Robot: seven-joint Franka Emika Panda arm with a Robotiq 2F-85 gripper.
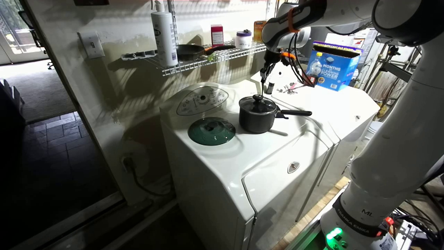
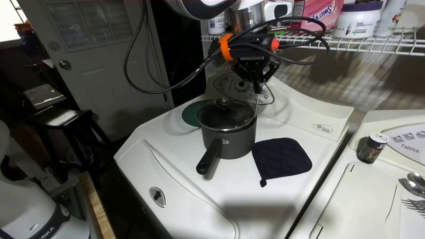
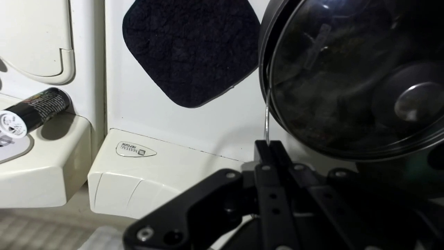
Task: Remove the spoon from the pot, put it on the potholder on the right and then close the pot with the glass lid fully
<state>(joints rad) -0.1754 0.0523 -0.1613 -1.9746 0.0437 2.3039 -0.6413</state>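
Note:
Between the fingertips of my gripper (image 3: 269, 143) is the thin metal handle of the spoon (image 3: 266, 119), and the jaws are shut on it. The handle runs down into the dark grey pot (image 2: 229, 146) at its rim; the bowl of the spoon is hidden. On top of the pot lies the glass lid (image 2: 219, 116) with its black knob, off-centre, leaving a gap at the rim where the spoon passes. A dark blue potholder (image 2: 282, 157) lies flat beside the pot, seen also in the wrist view. In both exterior views the gripper points down above the pot's edge.
A dark green disc (image 1: 211, 131) lies close to the pot on the white washer top. The pot's long handle (image 2: 210, 156) juts toward the front. A wire shelf (image 1: 208, 57) runs along the wall. On the neighbouring machine stand a black can (image 2: 372, 147) and loose cutlery (image 2: 413, 186).

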